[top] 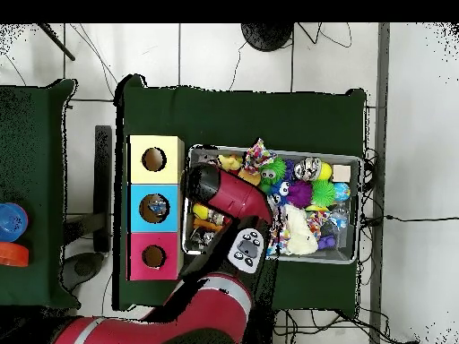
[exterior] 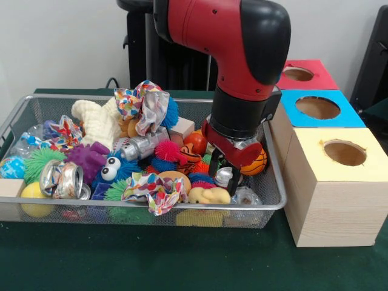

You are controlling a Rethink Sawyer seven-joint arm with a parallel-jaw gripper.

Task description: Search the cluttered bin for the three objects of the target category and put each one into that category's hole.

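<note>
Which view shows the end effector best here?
The front view: the end effector reaches down into the bin at its end nearest the boxes, its tip among the toys. In the overhead view, the arm hides it completely.

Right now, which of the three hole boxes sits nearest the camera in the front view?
The yellow-topped box, at the row's near end; the blue-topped box and red-topped box follow behind it.
</note>
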